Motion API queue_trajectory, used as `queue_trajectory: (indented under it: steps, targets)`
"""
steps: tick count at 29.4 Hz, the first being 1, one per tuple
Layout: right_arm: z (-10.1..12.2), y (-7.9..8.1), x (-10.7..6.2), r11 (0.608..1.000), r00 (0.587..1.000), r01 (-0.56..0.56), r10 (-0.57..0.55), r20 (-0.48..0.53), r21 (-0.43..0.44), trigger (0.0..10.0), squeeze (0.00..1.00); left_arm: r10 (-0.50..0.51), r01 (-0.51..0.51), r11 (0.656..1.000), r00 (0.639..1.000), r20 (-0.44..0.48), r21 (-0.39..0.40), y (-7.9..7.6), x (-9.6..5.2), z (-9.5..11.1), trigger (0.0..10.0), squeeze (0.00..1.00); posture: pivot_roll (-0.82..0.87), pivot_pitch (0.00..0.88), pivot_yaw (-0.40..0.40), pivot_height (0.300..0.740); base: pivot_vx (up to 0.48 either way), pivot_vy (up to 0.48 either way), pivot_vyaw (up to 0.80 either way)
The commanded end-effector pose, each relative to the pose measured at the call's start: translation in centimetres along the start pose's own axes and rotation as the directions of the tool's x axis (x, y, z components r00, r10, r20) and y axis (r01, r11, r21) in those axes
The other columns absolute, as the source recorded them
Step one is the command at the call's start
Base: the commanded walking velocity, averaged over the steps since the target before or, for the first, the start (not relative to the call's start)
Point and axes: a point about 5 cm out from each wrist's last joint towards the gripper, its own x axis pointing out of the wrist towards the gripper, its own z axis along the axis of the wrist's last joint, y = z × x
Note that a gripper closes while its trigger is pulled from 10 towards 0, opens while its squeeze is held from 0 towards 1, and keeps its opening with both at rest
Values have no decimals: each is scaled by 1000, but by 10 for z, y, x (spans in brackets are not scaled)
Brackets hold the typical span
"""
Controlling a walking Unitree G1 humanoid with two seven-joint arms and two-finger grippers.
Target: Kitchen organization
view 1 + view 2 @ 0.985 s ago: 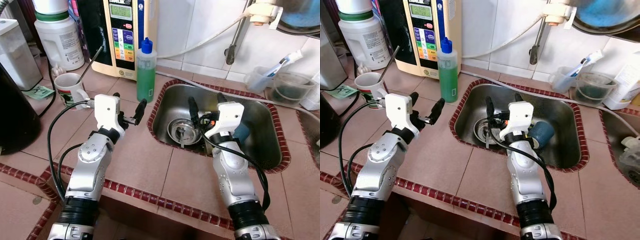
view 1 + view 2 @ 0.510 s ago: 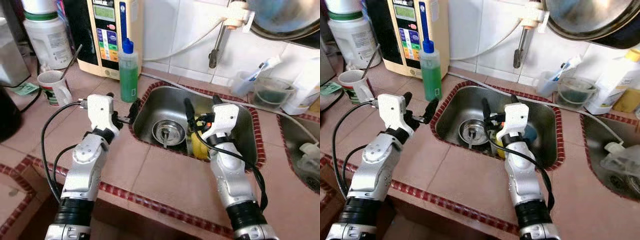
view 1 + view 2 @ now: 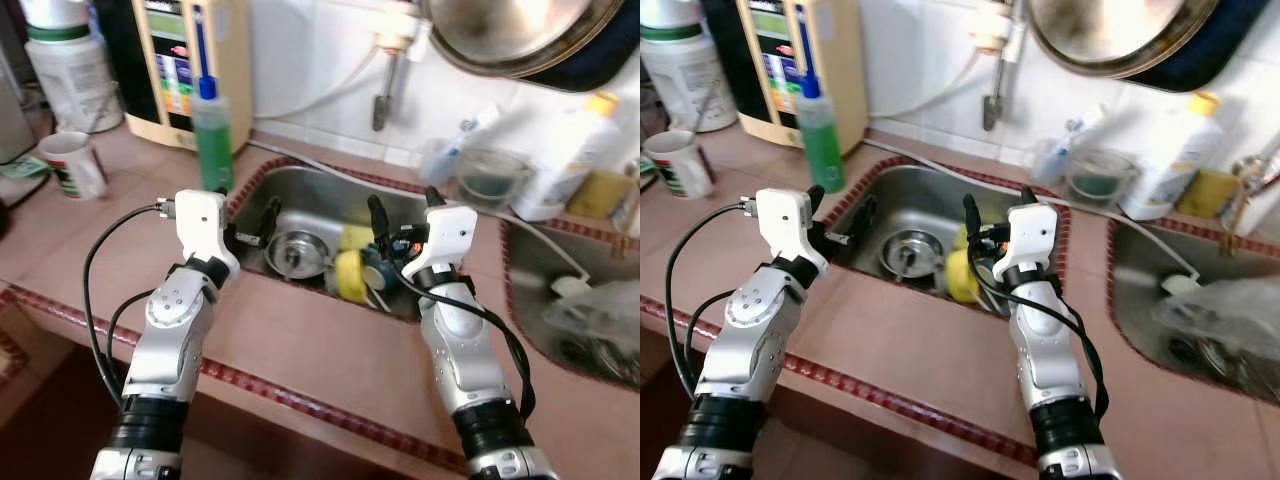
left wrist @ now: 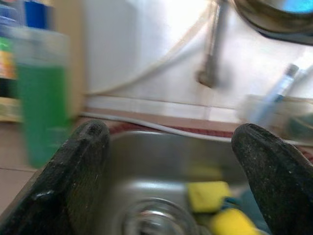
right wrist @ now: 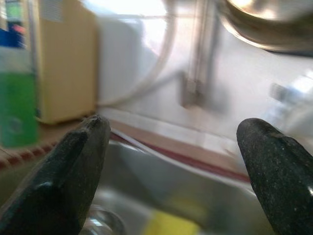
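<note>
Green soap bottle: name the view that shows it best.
The left eye view: the green soap bottle stands whole on the counter beside the sink. The right eye view matches it; both wrist views blur and crop it.

Home kitchen: tiled counter (image 3: 300, 340), steel sink (image 3: 310, 195), green soap bottle (image 3: 211, 135), hanging pan (image 3: 500, 35).
</note>
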Motion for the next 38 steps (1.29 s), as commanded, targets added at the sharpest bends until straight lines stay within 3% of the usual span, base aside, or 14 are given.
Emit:
queue_trajectory:
  steps: [1, 7, 10, 16, 38]
  targets:
    - [4, -6, 1, 1000, 1000, 14, -14, 12, -5, 10000, 0, -22, 22, 1000, 1000, 6, 5, -5, 3, 2, 10000, 0, 57, 0, -53, 731, 0, -409, 0]
    - [3, -6, 1, 1000, 1000, 14, -14, 11, -8, 10000, 0, -22, 22, 1000, 1000, 6, 5, -5, 3, 2, 10000, 0, 56, 0, -55, 731, 0, -408, 0]
    - [-3, -14, 1, 998, 998, 38, -40, -49, -48, 10000, 0, -37, 37, 999, 999, 19, -19, -11, 6, 3, 10000, 0, 49, 0, -65, 731, 0, 0, -773]
    - [-2, -17, 1, 997, 998, 53, -55, -39, -52, 10000, 0, -34, 34, 999, 999, 13, -21, -10, 5, 2, 10000, 0, 50, 0, -67, 731, 0, 0, -768]
    - [-3, -22, -3, 995, 996, 71, -74, -40, -73, 10000, 0, -38, 35, 998, 998, -40, -55, -12, 3, -4, 10000, 0, 44, 0, -59, 731, 0, 0, 0]
